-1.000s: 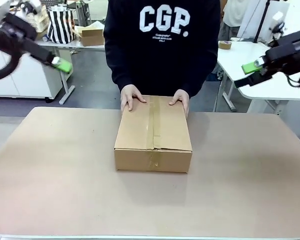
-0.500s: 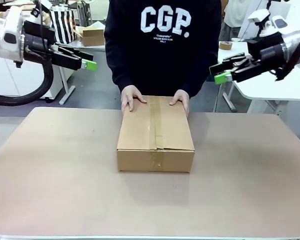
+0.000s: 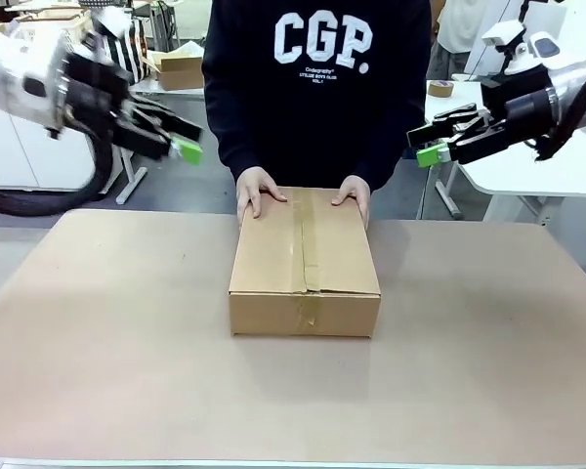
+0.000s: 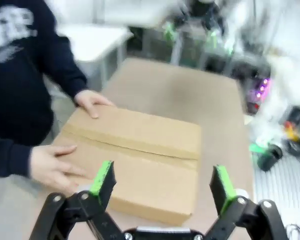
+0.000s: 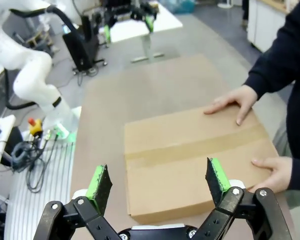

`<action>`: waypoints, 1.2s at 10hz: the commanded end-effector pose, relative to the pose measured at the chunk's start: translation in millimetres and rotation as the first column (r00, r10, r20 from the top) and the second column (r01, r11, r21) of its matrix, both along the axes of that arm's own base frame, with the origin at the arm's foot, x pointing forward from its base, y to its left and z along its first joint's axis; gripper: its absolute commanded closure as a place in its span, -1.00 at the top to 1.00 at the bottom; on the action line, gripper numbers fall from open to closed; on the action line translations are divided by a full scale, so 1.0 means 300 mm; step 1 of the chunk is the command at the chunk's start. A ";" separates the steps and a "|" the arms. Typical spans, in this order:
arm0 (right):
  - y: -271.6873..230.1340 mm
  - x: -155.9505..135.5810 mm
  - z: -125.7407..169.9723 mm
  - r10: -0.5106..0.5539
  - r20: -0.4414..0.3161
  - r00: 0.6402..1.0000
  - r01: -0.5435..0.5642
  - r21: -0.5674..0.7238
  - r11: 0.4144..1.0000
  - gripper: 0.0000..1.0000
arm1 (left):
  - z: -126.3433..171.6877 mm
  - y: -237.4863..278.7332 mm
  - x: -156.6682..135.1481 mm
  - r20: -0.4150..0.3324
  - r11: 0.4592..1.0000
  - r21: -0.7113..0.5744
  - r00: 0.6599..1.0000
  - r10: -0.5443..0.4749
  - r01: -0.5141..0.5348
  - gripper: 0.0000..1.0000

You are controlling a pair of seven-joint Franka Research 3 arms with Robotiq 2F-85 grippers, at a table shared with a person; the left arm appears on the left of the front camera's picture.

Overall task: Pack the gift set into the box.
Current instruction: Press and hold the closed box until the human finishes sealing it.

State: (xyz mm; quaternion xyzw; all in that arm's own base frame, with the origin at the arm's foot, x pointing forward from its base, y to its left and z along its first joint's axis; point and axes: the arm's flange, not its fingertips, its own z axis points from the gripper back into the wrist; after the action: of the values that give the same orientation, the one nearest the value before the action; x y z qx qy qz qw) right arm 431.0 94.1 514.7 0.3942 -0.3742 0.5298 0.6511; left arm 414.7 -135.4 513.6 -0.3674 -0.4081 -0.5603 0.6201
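1. The box (image 3: 304, 259) lies flat on the table (image 3: 98, 322), below and between the two grippers, with its flaps closed. The person's hands (image 3: 258, 189) rest on its far corners, probably to steady it.
2. The left gripper (image 3: 192, 139) hangs in the air above and off to one side of the box, fingers wide apart and holding nothing. From its wrist, the box sits just beyond and below the fingertips.
3. The right gripper (image 3: 420, 144) mirrors it on the other side, jaws likewise spread and empty, tilted down toward the box top.
4. Both arms look poised to work the flaps, since nothing can go in while the seam is shut (a judgement, not a thing seen).
5. The box is plain brown corrugated card, rectangular, matte and crisp-edged. A strip of shinier brown tape (image 3: 302, 244) runs along the top seam and over the near face, slightly wrinkled there. The table is a similar dull brown, and the grippers' pads are bright green.
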 end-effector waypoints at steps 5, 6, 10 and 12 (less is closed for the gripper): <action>0.158 0.171 -0.300 0.180 0.240 0.954 -0.216 0.129 0.968 1.00 | -0.266 -0.186 0.114 0.163 0.912 -0.189 0.928 -0.336 0.363 1.00; 0.188 0.179 -0.364 0.165 0.200 0.966 -0.193 0.127 0.973 1.00 | -0.318 -0.210 0.134 0.177 0.920 -0.196 0.935 -0.308 0.340 1.00; 0.302 0.233 -0.580 0.167 0.180 0.969 -0.179 0.056 0.982 1.00 | -0.548 -0.235 0.222 0.099 0.968 -0.192 0.984 -0.145 0.162 1.00; 0.319 0.288 -0.678 0.218 0.102 0.971 -0.224 0.046 0.974 1.00 | -0.627 -0.221 0.249 0.059 0.986 -0.141 0.995 -0.081 0.089 1.00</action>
State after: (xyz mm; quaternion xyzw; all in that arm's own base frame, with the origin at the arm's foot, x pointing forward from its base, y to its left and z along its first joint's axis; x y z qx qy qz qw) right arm 500.7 186.7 318.8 0.4279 -0.3817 0.5945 0.5637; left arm 486.4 -193.9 325.9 -0.4251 -0.4353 -0.5732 0.5489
